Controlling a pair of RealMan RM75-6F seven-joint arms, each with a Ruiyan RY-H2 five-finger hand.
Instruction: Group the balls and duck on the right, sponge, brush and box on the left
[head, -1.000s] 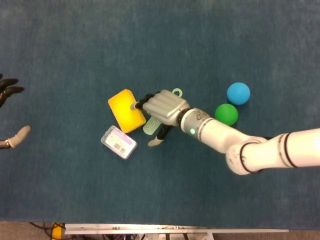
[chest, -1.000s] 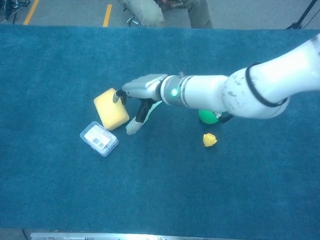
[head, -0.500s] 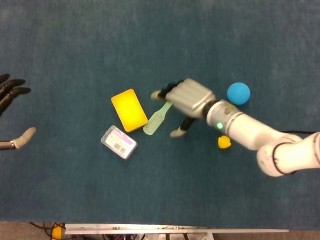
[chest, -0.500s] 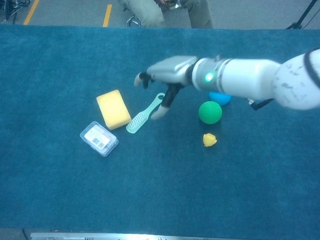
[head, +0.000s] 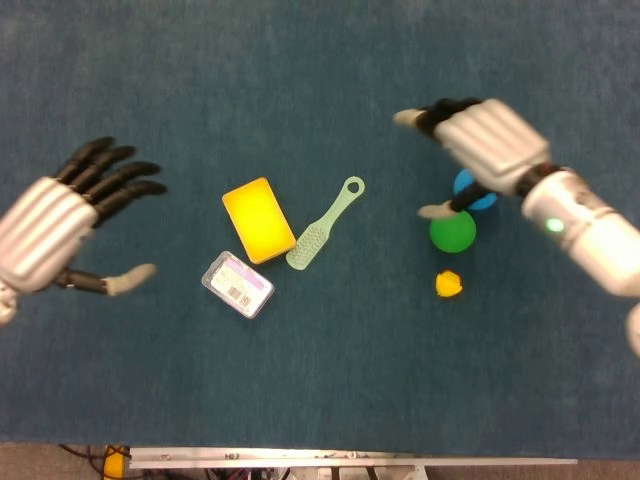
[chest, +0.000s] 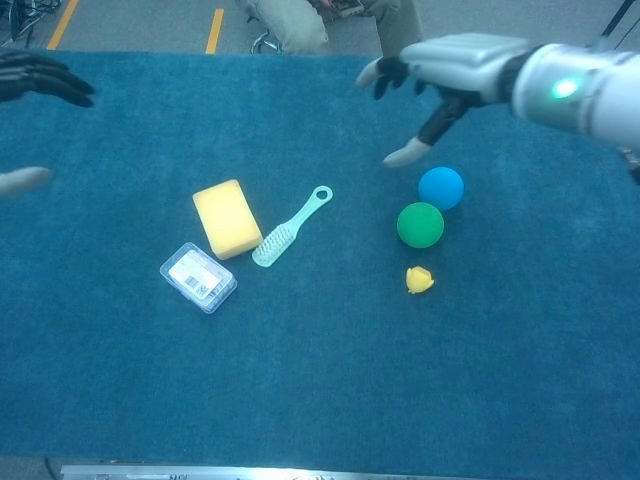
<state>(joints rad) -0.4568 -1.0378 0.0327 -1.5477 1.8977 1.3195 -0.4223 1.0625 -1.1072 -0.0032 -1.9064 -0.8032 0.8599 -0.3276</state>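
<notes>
The right hand (head: 487, 145) hovers above the desk (head: 320, 60) with fingers spread and nothing in it — raised clear of everything, which suits a sort that looks finished. Just beneath its thumb sits the blue ball (chest: 441, 187), partly hidden in the head view; touching it on the near side is the green ball (head: 453, 230), and a little nearer the robot, apart from both, the small yellow duck (head: 449, 284). These three form a tight cluster on the right, as the task asks.

Well to the left of that hand lies the pale green brush (head: 325, 224), flat and slanted, its ringed handle pointing back toward the hand and its bristle end just beside the sponge (head: 256, 220), a bright yellow block. Just beyond the sponge, nearer the robot, is the box (head: 237, 284) — clear plastic with a printed label, lying flat.

The left hand (head: 55, 226) hangs at the far left, also spread and empty, well apart from the box. Judging by the layout, both groups are in place.
</notes>
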